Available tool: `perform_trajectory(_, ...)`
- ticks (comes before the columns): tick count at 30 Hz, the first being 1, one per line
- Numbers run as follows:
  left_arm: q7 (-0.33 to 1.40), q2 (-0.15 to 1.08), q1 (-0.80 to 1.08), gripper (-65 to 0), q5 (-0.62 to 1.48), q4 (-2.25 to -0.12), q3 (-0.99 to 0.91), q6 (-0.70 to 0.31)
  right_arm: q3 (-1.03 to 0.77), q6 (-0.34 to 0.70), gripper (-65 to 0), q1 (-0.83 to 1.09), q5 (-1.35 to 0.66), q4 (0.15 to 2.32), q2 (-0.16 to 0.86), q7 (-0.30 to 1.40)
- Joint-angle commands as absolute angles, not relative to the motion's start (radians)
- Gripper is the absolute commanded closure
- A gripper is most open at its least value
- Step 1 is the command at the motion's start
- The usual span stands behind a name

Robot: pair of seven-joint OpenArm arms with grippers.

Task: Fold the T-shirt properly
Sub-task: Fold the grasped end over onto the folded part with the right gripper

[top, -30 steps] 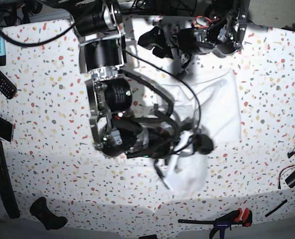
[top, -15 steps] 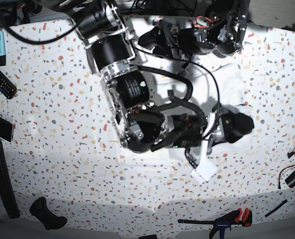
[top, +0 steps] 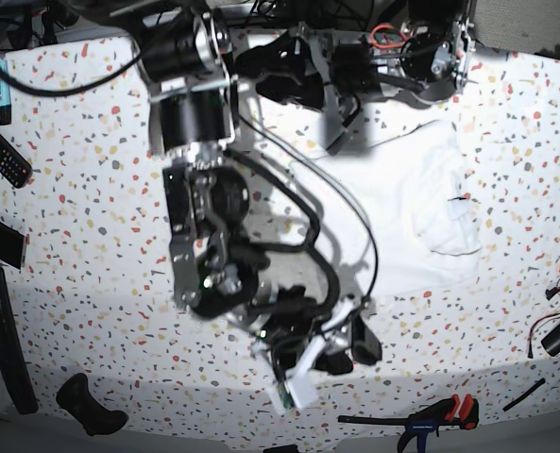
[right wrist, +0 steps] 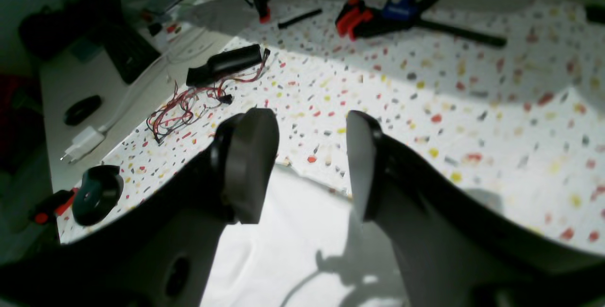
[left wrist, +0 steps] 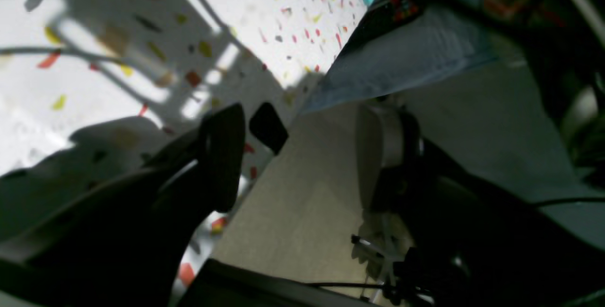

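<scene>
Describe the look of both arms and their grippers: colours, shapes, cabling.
Both arms are black, built of fat cylindrical joints with silver metal brackets and black cables looped alongside. The right gripper has two broad, rounded black fingers with grey inner pads. The left gripper looks similar: dark, rounded, blurred. Red wiring shows near the left arm's base.

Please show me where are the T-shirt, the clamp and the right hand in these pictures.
T-shirt (top: 421, 212), base view, on the flat cloth middle.
Clamp (right wrist: 383, 13), right wrist view, on its red and blue handle.
Right hand (right wrist: 309, 165), right wrist view, midway between its fingertips.

Red-black clamp (top: 431, 416), remote (top: 1, 151) on speckled table (top: 81, 217) (opposite edges).
</scene>
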State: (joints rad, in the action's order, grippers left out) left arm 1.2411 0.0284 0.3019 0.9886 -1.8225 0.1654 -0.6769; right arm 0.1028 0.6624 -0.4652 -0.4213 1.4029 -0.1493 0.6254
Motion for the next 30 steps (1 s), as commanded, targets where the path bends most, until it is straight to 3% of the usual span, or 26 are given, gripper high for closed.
perform_trajectory(1,1.220,0.025,0.294,-35.0,1.010,-1.864,0.165,-0.682,0.103,0.661,-27.4,-0.509,-0.440,1.394,-0.157,0.588)
perform_trajectory(5,1.125,0.026,0.294,-35.0,0.805,-1.949,0.165,-0.667,0.104,0.661,-27.4,-0.577,-0.359,1.250,-0.157,0.519)
perform_trajectory(17,0.647,0.026,0.294,-35.0,0.165,-2.004,0.165,-0.284,0.112,0.656,-27.3,-0.733,-0.231,0.672,-0.157,0.425)
perform_trajectory(20,0.597,0.026,0.294,-35.0,0.051,-1.993,0.165,-0.225,0.113,0.656,-27.3,-0.685,-0.155,0.649,-0.157,0.404)
perform_trajectory(26,0.540,0.074,0.281,-35.0,-0.064,-1.853,0.165,-0.200,0.145,0.698,-27.3,-0.584,-0.134,0.660,-0.157,0.480)
perform_trajectory(30,0.483,0.160,0.238,-35.0,-0.064,-1.710,0.165,-0.200,0.273,0.698,-27.3,-0.485,-0.191,0.785,-0.087,0.569)
